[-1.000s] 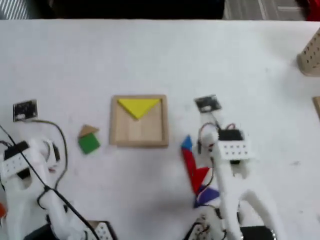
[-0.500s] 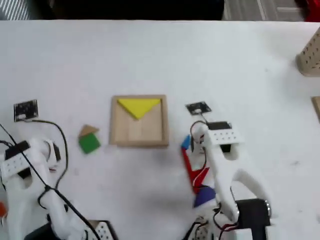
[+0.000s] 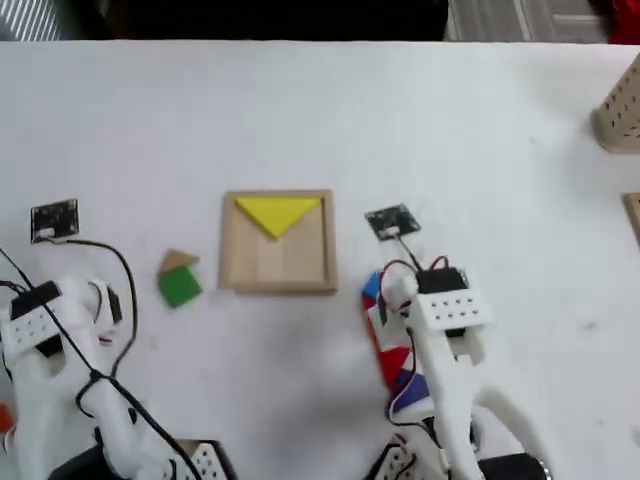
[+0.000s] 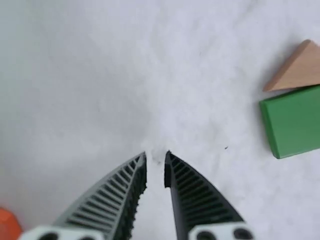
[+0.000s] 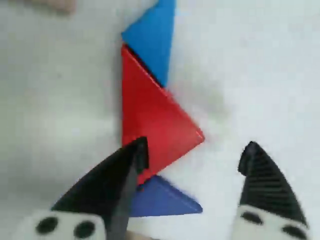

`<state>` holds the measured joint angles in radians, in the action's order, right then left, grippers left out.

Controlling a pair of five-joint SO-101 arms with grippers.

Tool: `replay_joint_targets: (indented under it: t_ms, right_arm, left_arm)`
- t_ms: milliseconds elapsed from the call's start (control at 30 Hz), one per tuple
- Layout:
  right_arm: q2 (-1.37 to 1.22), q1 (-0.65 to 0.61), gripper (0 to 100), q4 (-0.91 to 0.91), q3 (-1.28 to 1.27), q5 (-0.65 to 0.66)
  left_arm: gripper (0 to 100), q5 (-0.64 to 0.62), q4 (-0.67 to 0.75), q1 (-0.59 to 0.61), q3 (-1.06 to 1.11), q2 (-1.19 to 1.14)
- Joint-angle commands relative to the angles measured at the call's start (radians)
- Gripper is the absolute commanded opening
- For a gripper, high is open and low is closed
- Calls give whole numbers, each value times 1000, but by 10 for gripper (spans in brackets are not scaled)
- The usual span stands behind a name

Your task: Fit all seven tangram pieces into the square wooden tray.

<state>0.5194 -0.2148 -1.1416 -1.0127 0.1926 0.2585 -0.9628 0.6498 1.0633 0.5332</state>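
Note:
The square wooden tray (image 3: pixel 250 266) lies mid-table with a yellow triangle (image 3: pixel 276 213) in its far part. Left of it sit a green square (image 3: pixel 179 287) (image 4: pixel 295 120) and a tan triangle (image 3: pixel 177 261) (image 4: pixel 297 70). Right of the tray lie a light blue piece (image 3: pixel 372 286) (image 5: pixel 152 35), a red triangle (image 3: pixel 393 358) (image 5: pixel 152 120) and a dark blue triangle (image 3: pixel 415 398) (image 5: pixel 162 200). My right gripper (image 5: pixel 192 155) is open above the red triangle, one finger over its edge. My left gripper (image 4: pixel 155 161) is shut over bare table, apart from the green square.
An orange piece (image 4: pixel 7 225) shows at the edge of the left wrist view. A perforated wooden block (image 3: pixel 620 110) stands at the far right edge. Cables (image 3: pixel 100 330) trail by the left arm. Bare white table lies beyond the tray.
The right arm has swung left and toward the tray, coming over the red and blue pieces. The left arm has stayed put.

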Motion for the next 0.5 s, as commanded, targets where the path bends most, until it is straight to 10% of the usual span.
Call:
replay_joint_targets:
  t_ms: [0, 467]
  right_arm:
    - [-87, -76, 297, 36, 12, 3]
    - [-340, -159, 294, 22, 130, 12]
  left_arm:
    - [94, 14, 15, -8, -46, -2]
    - [94, 17, 15, -8, -46, -2]
